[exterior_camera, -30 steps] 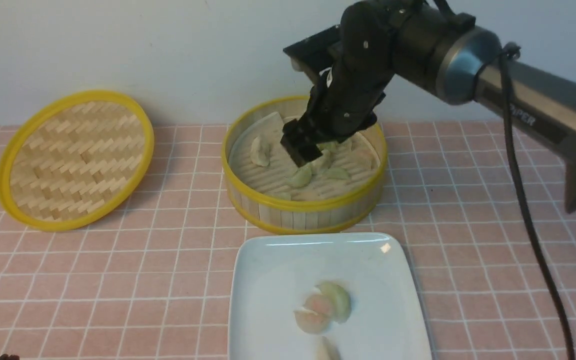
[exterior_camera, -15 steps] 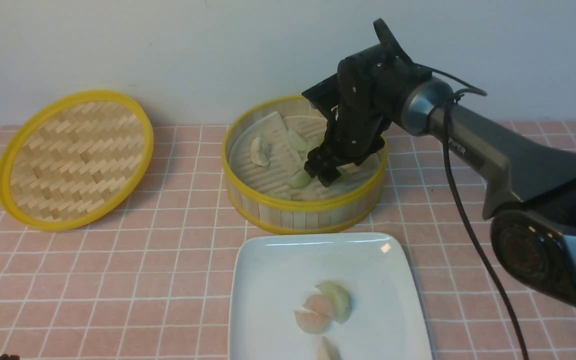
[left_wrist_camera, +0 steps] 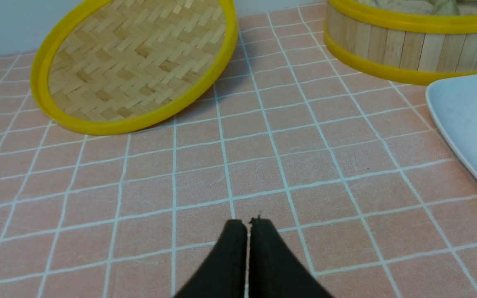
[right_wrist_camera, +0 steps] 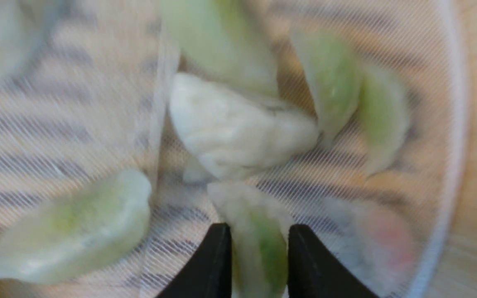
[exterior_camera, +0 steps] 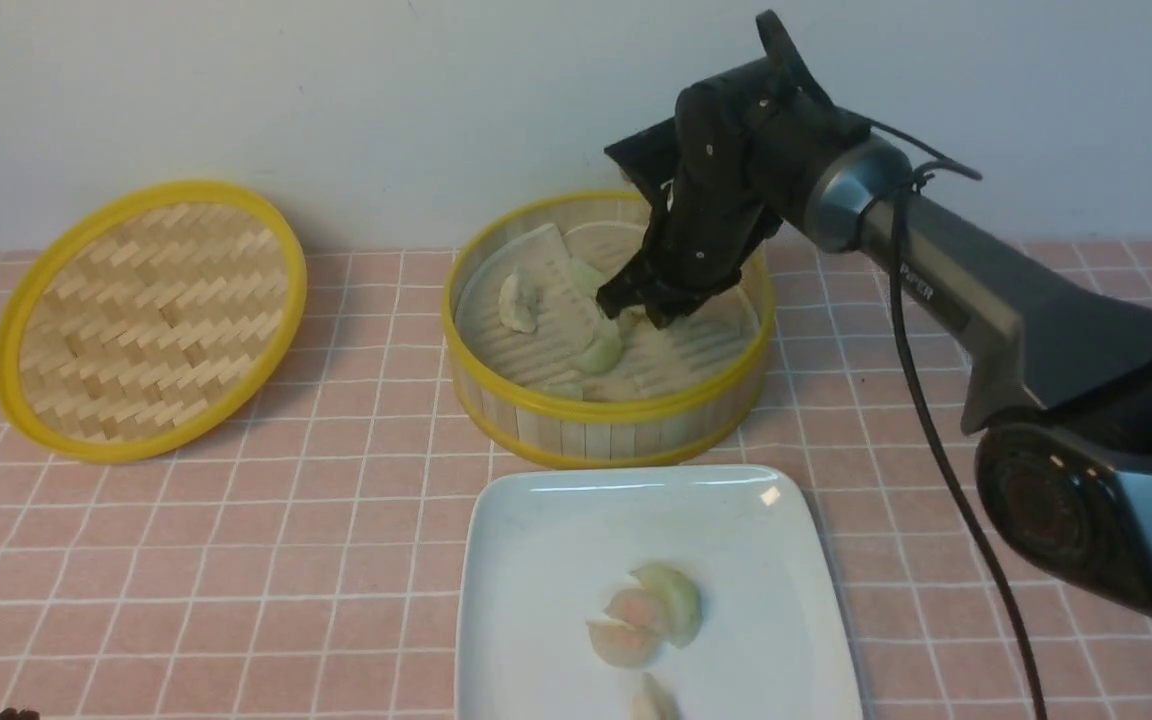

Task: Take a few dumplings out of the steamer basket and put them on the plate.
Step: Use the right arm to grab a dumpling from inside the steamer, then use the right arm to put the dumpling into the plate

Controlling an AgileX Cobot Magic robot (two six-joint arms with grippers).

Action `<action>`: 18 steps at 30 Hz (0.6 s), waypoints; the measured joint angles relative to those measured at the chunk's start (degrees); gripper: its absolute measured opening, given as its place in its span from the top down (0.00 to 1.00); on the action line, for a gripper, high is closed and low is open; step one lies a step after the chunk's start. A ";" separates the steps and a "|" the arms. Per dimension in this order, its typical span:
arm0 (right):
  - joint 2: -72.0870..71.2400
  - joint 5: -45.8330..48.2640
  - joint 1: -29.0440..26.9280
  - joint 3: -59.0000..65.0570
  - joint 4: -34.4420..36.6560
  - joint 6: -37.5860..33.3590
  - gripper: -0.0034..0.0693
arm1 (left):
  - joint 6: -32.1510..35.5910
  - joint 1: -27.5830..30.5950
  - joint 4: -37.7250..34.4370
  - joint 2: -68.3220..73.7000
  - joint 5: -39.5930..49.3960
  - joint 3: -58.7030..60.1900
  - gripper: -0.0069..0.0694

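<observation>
The steamer basket [exterior_camera: 606, 410] stands at the back middle with several dumplings on its liner, among them a whitish one [exterior_camera: 519, 300] and a green one [exterior_camera: 601, 352]. My right gripper [exterior_camera: 641, 305] is inside the basket, just above the liner. In the right wrist view it [right_wrist_camera: 259, 231] is shut on a pale green dumpling [right_wrist_camera: 251, 207], with a whitish dumpling [right_wrist_camera: 238, 128] just beyond. The white plate [exterior_camera: 556, 530] lies in front of the basket with four dumplings [exterior_camera: 646, 610] on it. My left gripper [left_wrist_camera: 246, 223] is shut and empty, low over the tablecloth.
The flat woven lid [exterior_camera: 151, 315] leans at the back left; it also shows in the left wrist view [left_wrist_camera: 135, 62]. The basket's wall [left_wrist_camera: 404, 45] and the plate's edge [left_wrist_camera: 470, 116] show there too. A pink checked cloth covers the table.
My right gripper dropped deeper into the basket towards its right side, then rose slightly. The left arm has not moved.
</observation>
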 joint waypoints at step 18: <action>-35.29 -0.14 2.54 48.23 12.05 -0.47 0.74 | 0.00 0.00 0.00 0.00 0.00 0.00 0.92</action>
